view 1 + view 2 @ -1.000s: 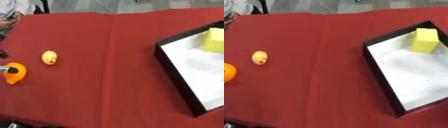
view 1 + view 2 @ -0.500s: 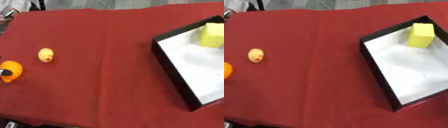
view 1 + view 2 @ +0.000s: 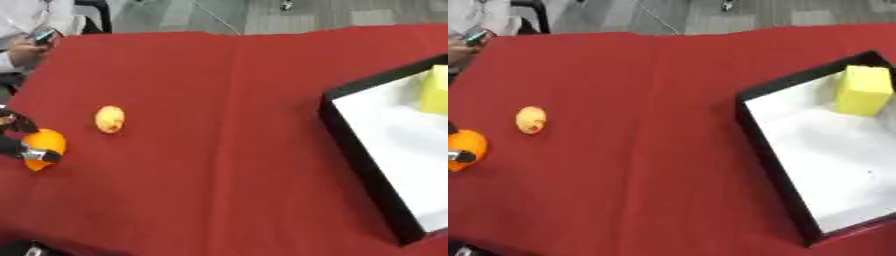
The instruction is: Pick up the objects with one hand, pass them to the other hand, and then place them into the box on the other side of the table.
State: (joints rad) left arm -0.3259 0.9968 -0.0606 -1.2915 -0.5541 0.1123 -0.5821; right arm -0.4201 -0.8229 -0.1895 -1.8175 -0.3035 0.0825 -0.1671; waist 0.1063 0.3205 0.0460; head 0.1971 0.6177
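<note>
Left hand (image 3: 19, 148) mostly cut off by the left edge; only dark fingers with a silver tip showing against the orange (image 3: 44, 142); grip shape not readable. Box (image 3: 750, 125) cut by the right edge in both views, far corner lost. Yellow block (image 3: 435, 90) half cropped in the left eye view. Small yellowish lump (image 3: 109, 119) with a reddish spot, too blurred to identify. Right hand nowhere in frame.
</note>
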